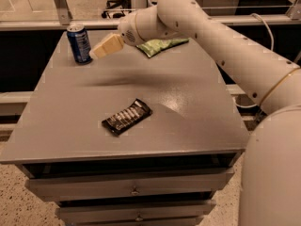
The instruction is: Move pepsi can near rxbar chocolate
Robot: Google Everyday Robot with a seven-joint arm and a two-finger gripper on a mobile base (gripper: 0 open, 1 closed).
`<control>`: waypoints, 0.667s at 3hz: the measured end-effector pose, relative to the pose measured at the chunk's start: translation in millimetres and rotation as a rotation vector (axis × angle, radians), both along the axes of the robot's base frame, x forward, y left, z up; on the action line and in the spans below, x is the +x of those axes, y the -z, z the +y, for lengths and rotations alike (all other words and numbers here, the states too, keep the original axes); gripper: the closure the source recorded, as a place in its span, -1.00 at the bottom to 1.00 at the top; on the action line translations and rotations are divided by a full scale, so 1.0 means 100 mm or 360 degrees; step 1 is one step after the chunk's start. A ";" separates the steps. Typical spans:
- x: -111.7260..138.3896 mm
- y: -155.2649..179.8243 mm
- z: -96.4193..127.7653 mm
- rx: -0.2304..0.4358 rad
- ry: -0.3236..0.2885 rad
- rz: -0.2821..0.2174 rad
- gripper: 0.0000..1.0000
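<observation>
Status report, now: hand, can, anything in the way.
Hand at the table's far corner, just short of pepsi can. Can upright, well apart from rxbar chocolate mid-table. Green snack bag lies off the can-to-bar line.

My gripper (99,51) hovered just beside the upright pepsi can (79,44); the rxbar chocolate (127,117) lay flat, well apart from both.

Pincer (107,46) at 3 o'clock of the pepsi can (79,44), contact unclear, green snack bag (162,46) at the bench's (197,112) 12 o'clock partly hidden behind the arm (225,46), rxbar chocolate (127,117) lettering too small to read, arm cut off at right and bottom edges.
</observation>
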State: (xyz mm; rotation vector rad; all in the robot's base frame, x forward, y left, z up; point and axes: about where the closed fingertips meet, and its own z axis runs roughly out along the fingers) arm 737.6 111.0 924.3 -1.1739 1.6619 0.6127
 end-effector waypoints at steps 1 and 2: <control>0.34 0.16 0.30 0.0028 0.0038 0.0043 -1.00; 0.51 0.24 0.46 0.0050 0.0046 0.0068 -1.00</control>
